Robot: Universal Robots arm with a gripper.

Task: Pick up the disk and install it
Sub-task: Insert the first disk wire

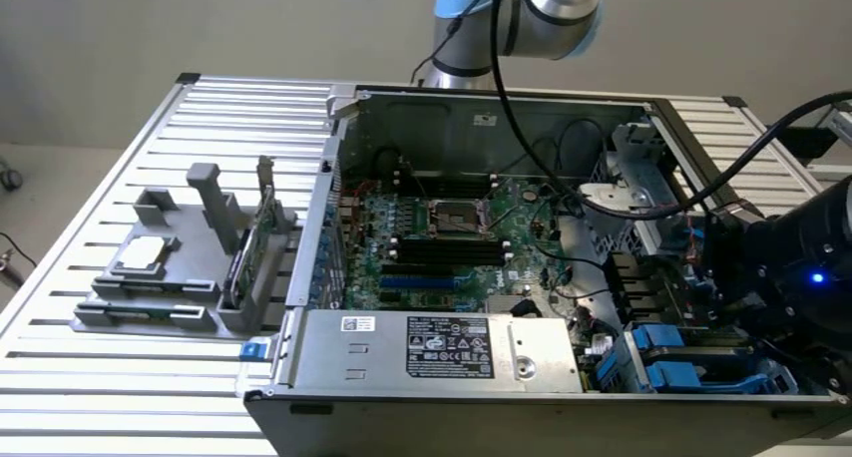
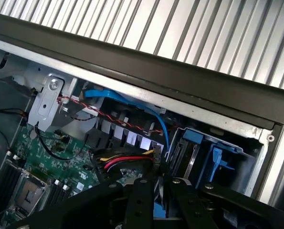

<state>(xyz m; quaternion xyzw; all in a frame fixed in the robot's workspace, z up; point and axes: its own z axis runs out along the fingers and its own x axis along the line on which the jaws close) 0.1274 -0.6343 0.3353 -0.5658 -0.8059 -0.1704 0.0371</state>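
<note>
On the counter, at the exterior view's left, stands one grey fixture. In the middle is one open case. In its near corner at the right I count two blue brackets of the drive bay. The one tool hangs near them, narrow, gripping a blue edge. I judge this is the one disk; its long axis is hidden.

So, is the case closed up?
No, the case lies open on its side, with the motherboard in plain sight.
</note>
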